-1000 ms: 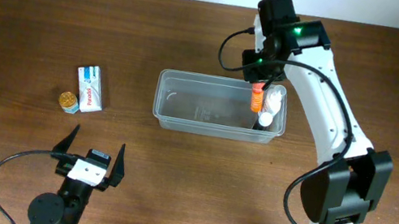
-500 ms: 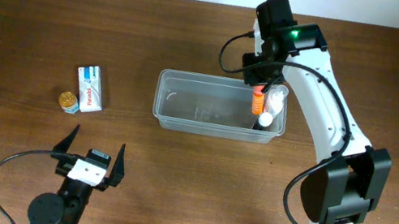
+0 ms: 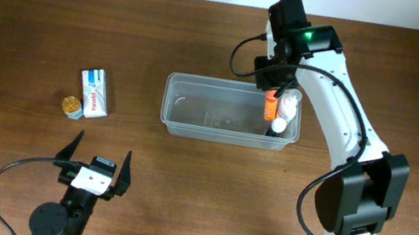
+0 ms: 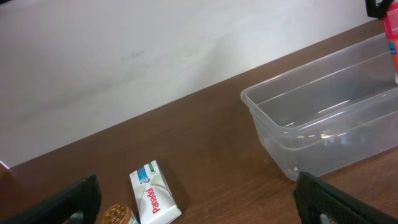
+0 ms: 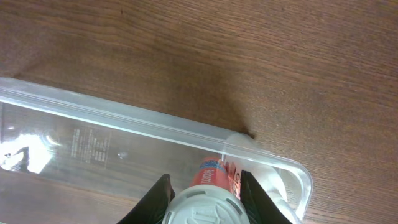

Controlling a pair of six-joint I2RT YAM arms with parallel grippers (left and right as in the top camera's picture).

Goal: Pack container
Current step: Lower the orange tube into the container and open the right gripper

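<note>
Container (image 3: 224, 135) lies under right fingers (image 5: 157, 194) clamped on orange bottle (image 5: 214, 175); left fingers (image 4: 67, 202) gape, far off.

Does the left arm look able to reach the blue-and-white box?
Probably yes: the left gripper is open, facing the box, with nothing between; a small gold-capped jar sits beside it.

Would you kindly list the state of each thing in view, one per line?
Container: open, lidless, three bottles inside.
Orange bottle: in container, gripped.
White bottle: loose in container.
Box: lying flat, outside container.
Jar: capped, beside box.
Left end effector: open, empty.
Right end effector: shut on orange bottle.
</note>
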